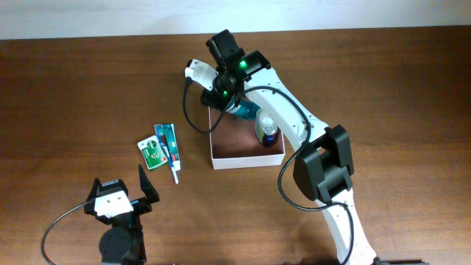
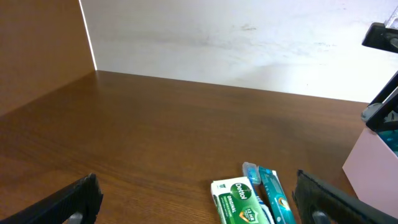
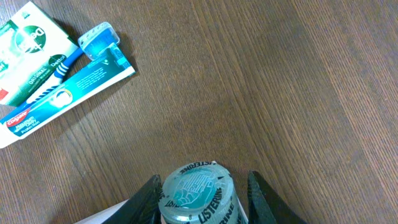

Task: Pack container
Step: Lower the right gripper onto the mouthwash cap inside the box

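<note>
Between the right tool's [image 3: 202, 204] fingers, gripped near its cap, the Listerine mouthwash bottle [image 3: 196, 186] hangs at the container's [image 1: 246, 160] edge, and it seems to need lowering inside and then release.

A square white cardboard container [image 1: 246, 160], pinkish-brown inside, sits on the brown wooden counter [image 1: 73, 88]. The right gripper [image 1: 228, 101] holds a teal plastic mouthwash bottle [image 1: 245, 112] over its rear-left corner. A green soap carton [image 1: 152, 153] and a toothpaste tube [image 1: 166, 138] lie apart to its left.
</note>
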Motion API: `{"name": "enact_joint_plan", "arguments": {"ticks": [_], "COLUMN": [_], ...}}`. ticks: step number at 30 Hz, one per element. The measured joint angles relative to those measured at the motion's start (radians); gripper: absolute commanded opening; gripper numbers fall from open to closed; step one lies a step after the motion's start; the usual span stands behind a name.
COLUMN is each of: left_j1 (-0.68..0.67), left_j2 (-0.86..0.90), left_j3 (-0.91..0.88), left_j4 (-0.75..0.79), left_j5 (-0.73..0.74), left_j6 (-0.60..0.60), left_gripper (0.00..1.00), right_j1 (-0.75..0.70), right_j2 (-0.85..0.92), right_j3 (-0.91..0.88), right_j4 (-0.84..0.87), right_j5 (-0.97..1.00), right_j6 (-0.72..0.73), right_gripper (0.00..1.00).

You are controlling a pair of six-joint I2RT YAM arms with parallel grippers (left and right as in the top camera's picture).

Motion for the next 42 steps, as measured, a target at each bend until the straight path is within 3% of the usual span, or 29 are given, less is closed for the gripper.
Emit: {"name": "enact_joint_plan", "arguments": {"ticks": [10, 17, 19, 20, 22, 42], "left_j1": [0.000, 0.000, 0.000, 0.000, 0.000, 0.000], "left_j2": [0.000, 0.000, 0.000, 0.000, 0.000, 0.000], "left_j3": [0.000, 0.000, 0.000, 0.000, 0.000, 0.000], "left_j4": [0.000, 0.000, 0.000, 0.000, 0.000, 0.000], "left_j5": [0.000, 0.000, 0.000, 0.000, 0.000, 0.000], "left_j6": [0.000, 0.000, 0.000, 0.000, 0.000, 0.000], "left_gripper": [0.99, 0.99, 0.99, 1.00, 0.99, 0.99], "right_j1": [0.000, 0.000, 0.000, 0.000, 0.000, 0.000], "right_j2": [0.000, 0.000, 0.000, 0.000, 0.000, 0.000], "right_j3": [0.010, 0.090, 0.099, 0.100, 0.100, 0.100], "right_j4": [0.007, 0.015, 0.015, 0.013, 0.003, -0.043], "right_j5": [0.000, 0.000, 0.000, 0.000, 0.001, -0.019], "right_j6": [0.000, 0.013, 0.012, 0.016, 0.019, 0.087], "right_gripper": [0.36, 0.31, 0.38, 0.53, 0.58, 0.54]}}
